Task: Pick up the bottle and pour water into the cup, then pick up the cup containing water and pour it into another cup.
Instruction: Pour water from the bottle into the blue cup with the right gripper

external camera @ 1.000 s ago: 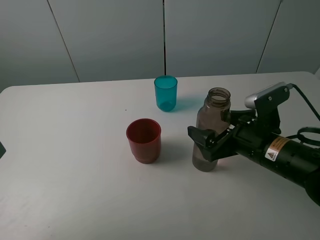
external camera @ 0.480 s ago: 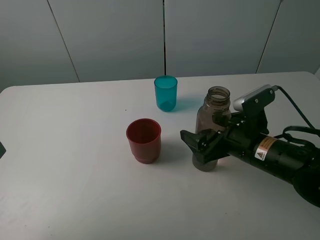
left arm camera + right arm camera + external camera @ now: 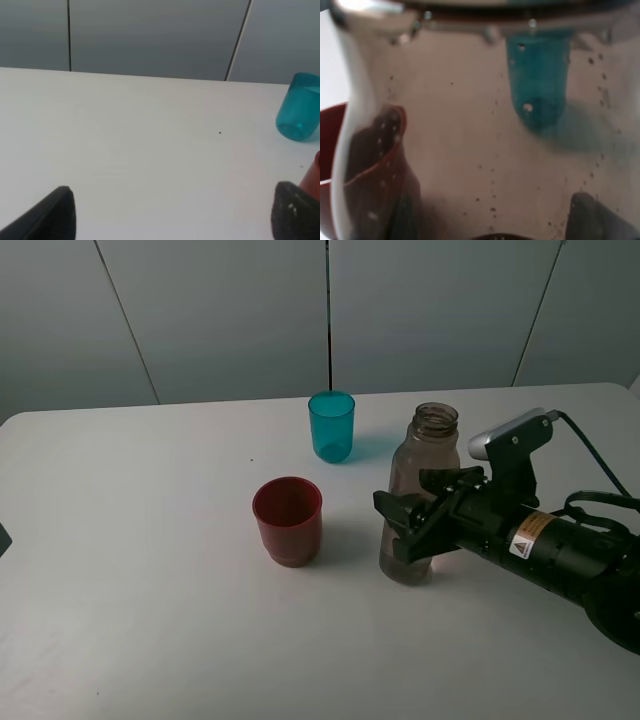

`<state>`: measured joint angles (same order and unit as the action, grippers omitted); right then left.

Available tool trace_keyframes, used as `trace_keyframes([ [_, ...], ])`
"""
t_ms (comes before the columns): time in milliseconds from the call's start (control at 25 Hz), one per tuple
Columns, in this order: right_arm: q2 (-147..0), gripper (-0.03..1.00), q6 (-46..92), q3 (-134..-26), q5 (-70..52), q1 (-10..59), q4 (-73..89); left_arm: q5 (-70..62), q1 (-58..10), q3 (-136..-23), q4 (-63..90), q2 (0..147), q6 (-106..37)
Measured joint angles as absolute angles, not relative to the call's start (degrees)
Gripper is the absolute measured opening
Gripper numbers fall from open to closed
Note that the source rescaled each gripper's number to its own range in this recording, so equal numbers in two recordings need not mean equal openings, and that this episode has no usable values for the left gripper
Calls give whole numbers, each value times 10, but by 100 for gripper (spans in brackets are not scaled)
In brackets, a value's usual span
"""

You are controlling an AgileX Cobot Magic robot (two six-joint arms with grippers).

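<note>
The tall smoky grey-brown bottle (image 3: pixel 417 465) stands right of centre on the white table, uncapped. My right gripper (image 3: pixel 412 526) is shut around its lower body from the right. In the right wrist view the bottle (image 3: pixel 470 150) fills the picture, and the dark fingertips (image 3: pixel 592 217) show at its sides. The teal cup (image 3: pixel 331 426) stands upright behind it, and also shows in the left wrist view (image 3: pixel 299 106). The red cup (image 3: pixel 288 520) stands upright left of the bottle. My left gripper (image 3: pixel 177 214) is open and empty, far left of the cups.
The white table (image 3: pixel 140 540) ends at a grey panelled wall (image 3: pixel 220 320) behind the teal cup. The right arm's black body (image 3: pixel 560 550) lies across the table's right side.
My right gripper slid left around the bottle and closed on it. The bottle's neck now stands slightly higher and further left. The cups have not moved.
</note>
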<state>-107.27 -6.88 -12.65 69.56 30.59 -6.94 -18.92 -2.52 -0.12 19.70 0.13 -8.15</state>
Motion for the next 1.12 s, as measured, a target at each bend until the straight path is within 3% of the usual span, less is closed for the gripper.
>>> trace_keyframes([
  [600,-1043,0,-61,-154,659,307,-18,-189,-25,-1,197,1,-81],
  [1120,-948,0,122,-391,166,278,6,-189,-25,-1,197,1,-79],
])
